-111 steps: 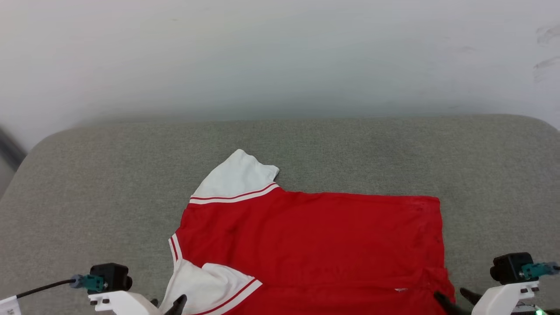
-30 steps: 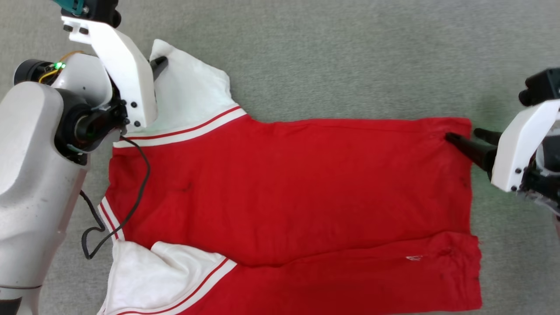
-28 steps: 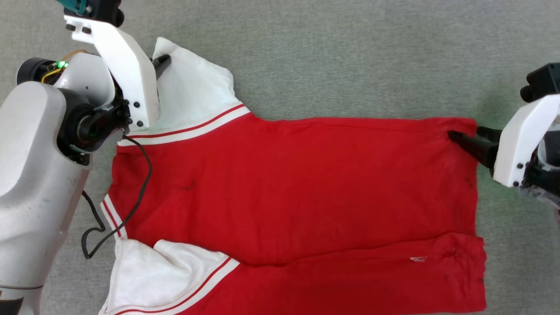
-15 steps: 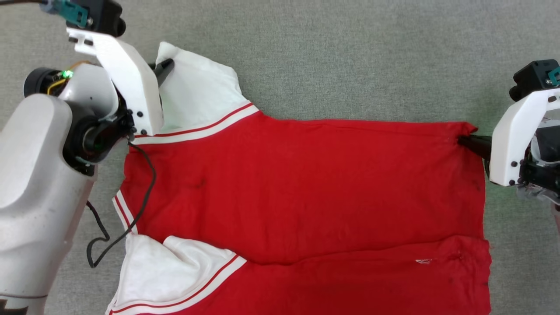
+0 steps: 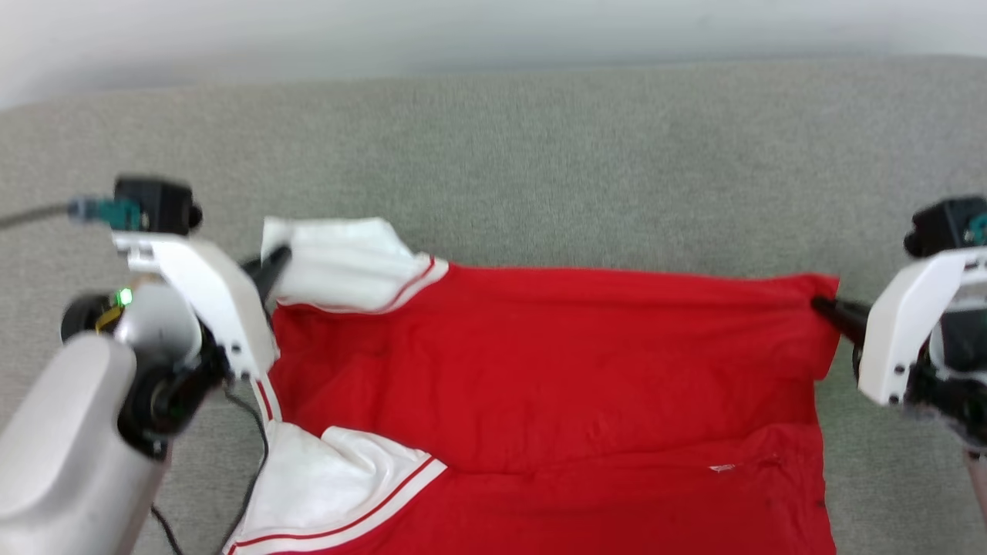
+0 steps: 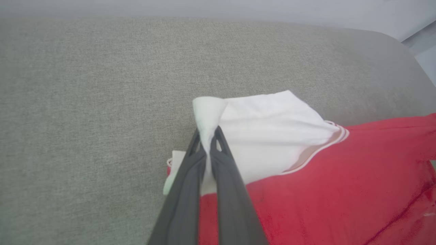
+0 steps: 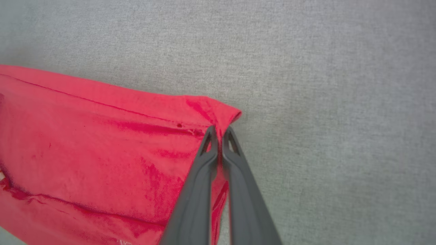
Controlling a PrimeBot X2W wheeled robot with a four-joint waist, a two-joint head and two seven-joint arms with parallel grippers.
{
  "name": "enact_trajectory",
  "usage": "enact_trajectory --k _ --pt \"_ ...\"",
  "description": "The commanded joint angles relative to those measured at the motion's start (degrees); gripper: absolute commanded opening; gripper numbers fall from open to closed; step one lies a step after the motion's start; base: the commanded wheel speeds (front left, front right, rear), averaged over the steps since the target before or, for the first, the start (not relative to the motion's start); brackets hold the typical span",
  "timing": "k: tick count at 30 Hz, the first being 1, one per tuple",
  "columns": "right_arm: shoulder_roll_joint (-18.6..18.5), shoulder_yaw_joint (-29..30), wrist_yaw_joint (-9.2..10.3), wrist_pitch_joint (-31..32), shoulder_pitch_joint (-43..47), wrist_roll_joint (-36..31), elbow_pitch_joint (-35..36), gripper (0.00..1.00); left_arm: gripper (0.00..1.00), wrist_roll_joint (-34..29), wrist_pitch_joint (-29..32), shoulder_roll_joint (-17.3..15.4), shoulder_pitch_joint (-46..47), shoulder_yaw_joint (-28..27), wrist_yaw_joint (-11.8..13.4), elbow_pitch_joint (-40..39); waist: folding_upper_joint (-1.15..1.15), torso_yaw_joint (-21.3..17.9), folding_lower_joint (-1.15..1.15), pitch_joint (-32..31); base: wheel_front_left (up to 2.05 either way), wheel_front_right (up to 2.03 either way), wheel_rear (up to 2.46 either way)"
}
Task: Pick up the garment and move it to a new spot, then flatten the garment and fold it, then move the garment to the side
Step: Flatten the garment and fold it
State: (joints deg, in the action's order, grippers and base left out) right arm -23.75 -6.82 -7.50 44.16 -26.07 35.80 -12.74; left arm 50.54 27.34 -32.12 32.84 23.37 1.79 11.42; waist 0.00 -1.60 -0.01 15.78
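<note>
On the grey upholstered surface [image 5: 540, 154] the red jersey T-shirt [image 5: 540, 370] lies part-folded. The left gripper [image 6: 207, 131] pinches its white sleeve [image 6: 272, 126] and the right gripper [image 7: 220, 128] clamps the hem corner [image 7: 224, 114] — finishing the fold and moving it aside look undone.

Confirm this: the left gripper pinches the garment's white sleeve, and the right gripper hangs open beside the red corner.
Wrong on the right gripper: it is not open. The right wrist view shows its fingers shut on the red corner of the garment. The left gripper does pinch the white sleeve.
</note>
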Motion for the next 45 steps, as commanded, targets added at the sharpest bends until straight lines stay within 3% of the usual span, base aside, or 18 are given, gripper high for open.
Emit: enact_trajectory --k 1,11,16,17,18,19,27,32,39,45 --pt "0.24 0.18 0.01 -0.9 2.13 -0.21 0.29 0.0 0.0 0.59 -0.9 -0.47 -2.96 -0.54 0.72 -0.88 0.0 0.32 0.01 -3.02 0.0 0.0 0.0" --pt "3.62 3.39 0.02 -5.38 15.92 0.15 1.98 0.0 0.0 4.67 -5.78 -0.17 -23.36 -2.71 5.51 -6.98 0.0 0.8 0.01 -7.46 0.0 0.0 0.0" --pt "5.91 4.52 0.02 -7.09 20.87 -0.75 0.96 0.0 0.0 7.57 -5.79 1.49 -30.92 -2.04 5.93 -6.97 0.0 0.27 0.01 -8.62 0.0 0.0 0.0" --pt "6.2 4.68 0.02 -7.41 21.63 -1.19 0.51 0.18 0.0 7.89 -6.05 1.84 -31.68 -1.93 5.96 -6.65 0.0 0.21 0.01 -8.71 0.0 0.0 0.0" --pt "6.91 4.81 0.02 -7.93 22.28 -1.09 0.11 0.69 0.35 8.26 -6.52 2.56 -32.12 -1.87 5.83 -6.29 0.0 0.24 0.01 -8.83 0.0 0.0 0.0" --pt "7.27 4.79 0.02 -8.49 22.9 -1.45 -0.06 1.0 1.0 8.14 -7.0 3.06 -32.53 -1.63 5.54 -5.71 0.0 0.28 0.01 -9.22 0.0 0.0 0.0" --pt "8.66 7.19 0.01 -12.17 27.45 -3.6 3.32 1.0 1.0 2.92 -15.19 4.94 -30.89 -0.42 3.61 -5.62 0.0 0.12 0.01 -11.31 0.0 0.0 0.0" --pt "9.24 10.19 0.01 -12.08 29.18 -4.27 9.56 1.0 1.0 -2.01 -21.83 6.13 -29.41 -0.46 5.2 -8.3 0.0 -0.28 0.01 -12.75 0.0 0.0 0.0" --pt "8.57 16.67 0.02 -5.02 28.82 -4.81 14.53 1.0 1.0 -7.95 -32.97 8.76 -27.84 -2.14 8.37 -12.77 0.0 0.23 0.01 -13.64 0.0 0.0 0.0" --pt "7.74 20.93 0.01 5.34 27.22 -5.11 16.53 1.0 1.0 -13.62 -39.77 9.37 -26.96 -3.58 11.83 -16.61 0.0 2.86 0.01 -12.39 0.0 0.0 0.0"
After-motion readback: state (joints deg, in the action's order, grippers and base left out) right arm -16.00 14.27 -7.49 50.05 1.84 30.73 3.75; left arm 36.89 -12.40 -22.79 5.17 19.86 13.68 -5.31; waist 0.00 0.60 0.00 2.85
